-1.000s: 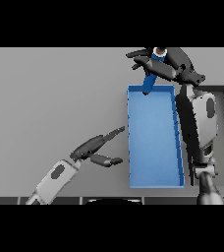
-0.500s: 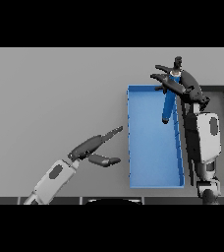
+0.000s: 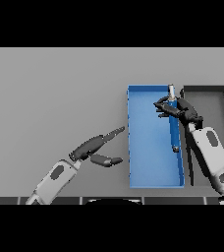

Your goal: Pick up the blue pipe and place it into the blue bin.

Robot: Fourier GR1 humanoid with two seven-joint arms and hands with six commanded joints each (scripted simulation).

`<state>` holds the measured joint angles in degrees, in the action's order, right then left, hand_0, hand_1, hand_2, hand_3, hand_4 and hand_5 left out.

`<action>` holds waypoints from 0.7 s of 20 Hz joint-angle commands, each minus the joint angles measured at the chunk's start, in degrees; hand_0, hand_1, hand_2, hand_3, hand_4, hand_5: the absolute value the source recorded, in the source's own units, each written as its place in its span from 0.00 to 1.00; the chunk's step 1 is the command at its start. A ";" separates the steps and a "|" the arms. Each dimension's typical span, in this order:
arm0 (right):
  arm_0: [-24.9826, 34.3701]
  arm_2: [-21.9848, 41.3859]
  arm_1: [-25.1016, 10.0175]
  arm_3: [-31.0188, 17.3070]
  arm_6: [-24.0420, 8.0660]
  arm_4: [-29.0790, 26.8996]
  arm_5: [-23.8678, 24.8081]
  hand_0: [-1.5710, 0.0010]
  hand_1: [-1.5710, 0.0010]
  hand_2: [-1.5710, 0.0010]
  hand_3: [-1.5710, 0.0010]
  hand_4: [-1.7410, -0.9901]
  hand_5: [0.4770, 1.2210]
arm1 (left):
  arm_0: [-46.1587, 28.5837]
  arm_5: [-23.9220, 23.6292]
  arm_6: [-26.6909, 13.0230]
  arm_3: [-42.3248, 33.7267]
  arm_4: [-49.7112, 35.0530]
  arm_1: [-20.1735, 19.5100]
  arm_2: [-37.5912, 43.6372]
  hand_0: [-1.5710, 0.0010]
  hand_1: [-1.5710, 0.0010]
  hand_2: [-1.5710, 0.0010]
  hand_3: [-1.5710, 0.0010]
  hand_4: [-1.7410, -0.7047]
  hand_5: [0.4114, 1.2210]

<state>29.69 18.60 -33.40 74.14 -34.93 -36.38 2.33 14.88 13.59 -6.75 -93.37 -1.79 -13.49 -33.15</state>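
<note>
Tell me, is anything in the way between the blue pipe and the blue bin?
Nothing visible is. The right hand is curled round the blue pipe, which already hangs over the blue bin along its right wall. The floor under it looks bare. The left hand is off to the bin's left, on the table side.

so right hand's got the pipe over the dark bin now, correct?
No. In the head view the right hand holds the pipe over the blue bin, along its right wall. The dark bin sits beside it, to the right.
</note>
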 commanded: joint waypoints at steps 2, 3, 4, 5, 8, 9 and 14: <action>2.31 7.83 -2.86 -2.98 0.00 -8.95 4.83 0.25 0.30 0.32 0.59 0.35 0.94 | -0.26 -0.10 -0.09 -0.01 0.29 -0.09 -0.15 1.00 1.00 1.00 1.00 0.88 0.08; 3.29 10.45 -3.86 -4.04 -0.01 -12.41 5.73 0.40 0.44 0.46 0.67 0.45 0.92 | -0.46 0.05 0.01 -0.25 0.27 -0.24 -0.28 1.00 1.00 1.00 1.00 0.88 0.08; 4.47 14.28 -5.73 -4.00 0.00 -16.11 7.57 0.52 0.55 0.57 0.74 0.53 0.93 | -0.79 0.33 0.41 -1.02 0.11 -0.66 -0.41 1.00 1.00 1.00 1.00 0.88 0.08; 5.70 16.53 -7.04 -4.22 0.01 -18.60 7.97 0.62 0.64 0.65 0.79 0.58 0.95 | -0.70 0.19 0.21 -0.59 0.27 -0.73 -0.23 1.00 1.00 1.00 1.00 0.88 0.08; 7.33 20.90 -10.50 -0.36 1.32 -15.39 3.38 0.80 0.82 0.82 0.89 0.70 0.76 | -0.23 -0.27 -0.47 -0.30 0.63 0.06 -0.56 1.00 1.00 1.00 1.00 0.88 0.08; 7.49 22.21 -11.50 0.21 2.87 -13.73 3.05 0.84 0.85 0.86 0.91 0.72 0.71 | -0.19 -0.41 -0.39 0.03 0.84 0.12 -0.53 1.00 1.00 1.00 1.00 0.88 0.08; 8.15 24.37 -12.18 0.89 0.13 -11.78 1.96 0.94 0.95 0.95 0.97 0.74 0.52 | -0.57 -0.34 -0.11 -0.33 0.41 0.05 -0.48 1.00 1.00 1.00 1.00 0.88 0.07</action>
<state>37.83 42.99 -45.56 75.03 -34.84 -48.17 4.28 14.31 13.26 -6.89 -93.69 -1.37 -13.42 -33.63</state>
